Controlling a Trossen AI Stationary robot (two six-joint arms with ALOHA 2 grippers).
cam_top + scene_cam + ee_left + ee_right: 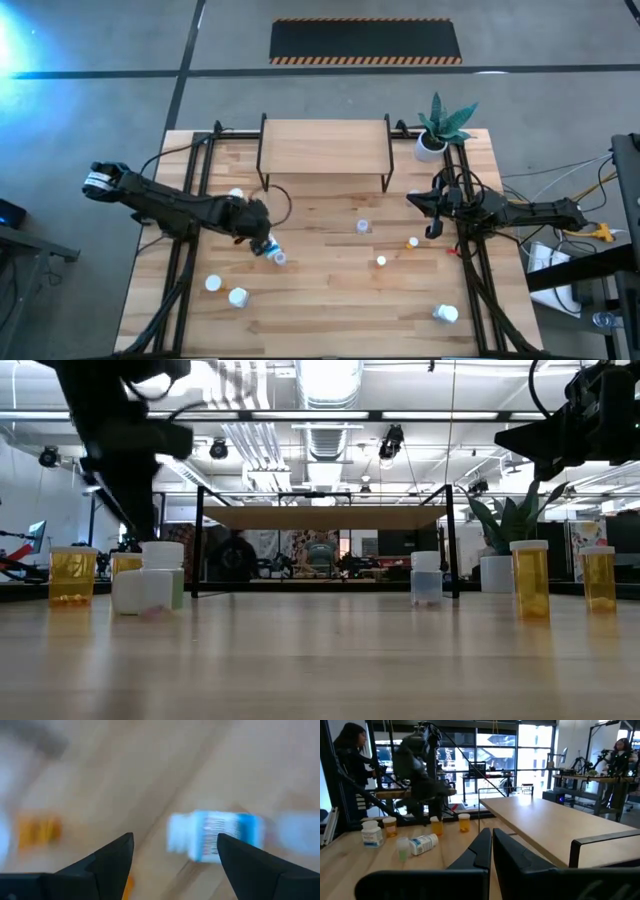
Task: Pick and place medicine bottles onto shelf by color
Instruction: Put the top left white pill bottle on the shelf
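The left hand (262, 240) hovers spread over a toppled white, blue-labelled medicine bottle (215, 836) on the wood-plank bench (330, 300); the right hand (432, 215) waits pressed together.
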